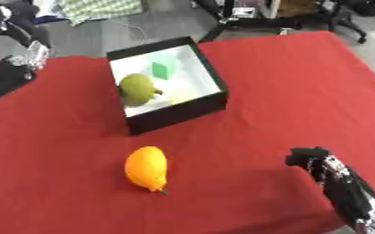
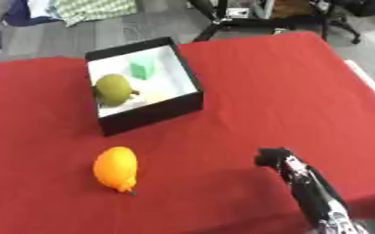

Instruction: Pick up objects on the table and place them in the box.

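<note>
An orange lemon-shaped fruit [image 1: 147, 168] lies on the red tablecloth, in front of the box. The black box [image 1: 177, 108] has a white inside and holds a green-brown round fruit [image 1: 137, 88], a green cube [image 1: 163, 69] and a pale yellow piece [image 1: 183, 96]. My right hand [image 1: 308, 157] is low over the cloth at the lower right, well to the right of the orange fruit, with its fingers curled and nothing in them. A black and silver part of my left arm [image 1: 7, 77] shows at the left edge, and its fingers are not discernible.
The red table [image 1: 286, 91] stretches wide to the right of the box. Its far edge meets grey floor, where chair legs, a stand and cloth bundles lie. The front table edge runs just below my right arm.
</note>
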`<action>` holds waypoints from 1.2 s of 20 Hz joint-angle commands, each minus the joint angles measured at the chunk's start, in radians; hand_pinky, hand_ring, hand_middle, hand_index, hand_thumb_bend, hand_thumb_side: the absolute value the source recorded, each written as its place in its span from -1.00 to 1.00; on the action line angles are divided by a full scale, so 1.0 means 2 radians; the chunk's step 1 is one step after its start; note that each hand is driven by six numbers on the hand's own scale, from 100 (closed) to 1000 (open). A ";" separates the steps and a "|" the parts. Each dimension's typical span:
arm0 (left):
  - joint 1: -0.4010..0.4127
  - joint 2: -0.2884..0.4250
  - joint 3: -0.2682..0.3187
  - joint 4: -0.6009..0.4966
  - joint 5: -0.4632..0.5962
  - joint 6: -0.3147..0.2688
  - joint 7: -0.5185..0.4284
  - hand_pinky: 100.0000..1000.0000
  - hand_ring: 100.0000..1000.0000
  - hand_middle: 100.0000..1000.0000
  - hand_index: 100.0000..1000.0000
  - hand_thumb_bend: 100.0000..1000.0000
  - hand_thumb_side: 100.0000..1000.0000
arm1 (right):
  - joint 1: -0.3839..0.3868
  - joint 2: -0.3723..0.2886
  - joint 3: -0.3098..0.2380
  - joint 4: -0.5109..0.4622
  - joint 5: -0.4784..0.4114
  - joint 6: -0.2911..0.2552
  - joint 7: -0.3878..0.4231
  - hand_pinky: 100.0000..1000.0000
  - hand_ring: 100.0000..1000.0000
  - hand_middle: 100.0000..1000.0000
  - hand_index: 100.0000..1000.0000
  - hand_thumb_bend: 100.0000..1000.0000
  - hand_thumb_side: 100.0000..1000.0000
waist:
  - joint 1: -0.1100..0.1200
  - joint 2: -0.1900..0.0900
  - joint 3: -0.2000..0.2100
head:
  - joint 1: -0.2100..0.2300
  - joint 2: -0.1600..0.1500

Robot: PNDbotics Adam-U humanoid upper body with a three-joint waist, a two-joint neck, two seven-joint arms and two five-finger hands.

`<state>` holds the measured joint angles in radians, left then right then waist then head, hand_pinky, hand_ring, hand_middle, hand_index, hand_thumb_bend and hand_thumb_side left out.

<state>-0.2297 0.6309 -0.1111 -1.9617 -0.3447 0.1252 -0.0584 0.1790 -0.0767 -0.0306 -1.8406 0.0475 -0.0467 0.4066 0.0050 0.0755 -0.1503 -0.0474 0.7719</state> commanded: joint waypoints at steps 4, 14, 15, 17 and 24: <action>0.038 0.018 -0.013 -0.019 -0.026 -0.079 -0.073 0.54 0.12 0.16 0.69 -0.99 0.40 | -0.002 -0.012 0.000 -0.010 -0.004 -0.007 0.002 1.00 0.56 0.33 0.55 -1.00 1.00 | 0.001 -0.007 0.003 | -0.010 -0.001; 0.036 0.044 -0.081 -0.019 -0.105 -0.112 -0.252 0.57 0.28 0.31 0.75 -0.89 0.19 | 0.002 -0.008 0.006 -0.007 0.002 0.003 0.007 1.00 0.56 0.33 0.55 -1.00 1.00 | 0.001 -0.006 -0.003 | -0.016 -0.001; 0.033 0.042 -0.085 -0.019 -0.107 -0.109 -0.257 0.57 0.29 0.32 0.75 -0.90 0.15 | 0.002 -0.008 0.006 -0.007 0.003 0.004 0.007 1.00 0.56 0.33 0.55 -1.00 1.00 | 0.001 -0.007 -0.004 | -0.016 -0.001; 0.025 0.038 -0.094 -0.019 -0.113 -0.104 -0.262 0.57 0.30 0.33 0.75 -0.91 0.12 | 0.003 -0.007 0.006 -0.007 0.003 0.005 0.008 1.00 0.56 0.33 0.55 -1.00 1.00 | 0.001 -0.007 -0.005 | -0.016 -0.001; -0.005 0.016 -0.126 -0.007 -0.150 -0.105 -0.264 0.57 0.34 0.37 0.78 -0.86 0.00 | 0.004 -0.006 0.007 -0.006 0.004 0.007 0.008 1.00 0.56 0.33 0.55 -1.00 1.00 | 0.001 -0.008 -0.007 | -0.014 -0.001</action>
<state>-0.2238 0.6598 -0.3564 -1.9718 -0.6232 -0.0821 -0.5858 0.1867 -0.0837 -0.0178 -1.8403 0.0490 -0.0346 0.4225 0.0053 0.0755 -0.1647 -0.0753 0.7719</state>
